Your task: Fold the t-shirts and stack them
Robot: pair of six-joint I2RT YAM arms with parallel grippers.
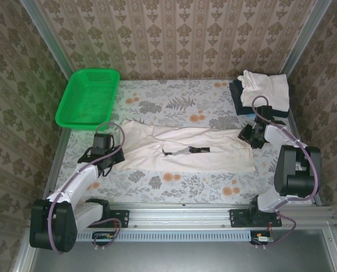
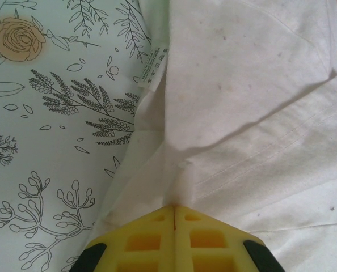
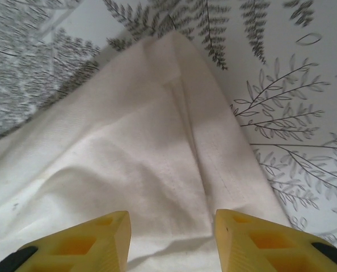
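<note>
L jaws: pressed tight together. The yellow fingers (image 2: pixel 143 241) meet edge to edge w/ no gap, pinching a thin ridge of the cream t-shirt (image 2: pixel 242 113) that stands up from betw. the tips. Creases fan away from the pinch across the cloth. A small white care label (image 2: pixel 153 67) sticks out at the shirt's edge, lying on the flowered bench (image 2: pixel 43 141) cover just left of the fabric.

R jaws: spread, w/ the fingers (image 3: pixel 109 238) well apart and nothing gripped betw. them. A corner of the same shirt (image 3: pixel 140 158) lies flat on the bench under the gap, its hem seam running up the middle to the pointed end. Whether the tips touch the cloth, can't tell.

Top view: the cream t-shirt (image 1: pixel 185 148) is stretched lengthwise across mid-bench betw. the two arms, w/ a small dark tag (image 1: pixel 201 149) near its centre. L arm (image 1: pixel 78 184) reaches to the shirt's left end. R arm (image 1: pixel 293 164) bends over to its right end.

Far right corner: a crumpled white t-shirt (image 1: pixel 265 90) sits on top of a folded navy t-shirt (image 1: pixel 235 92), just beyond the R arm's wrist and apart from the spread shirt.

Far left corner: a green basket (image 1: pixel 89 97), near the spread shirt's left end but not touching it.
</note>
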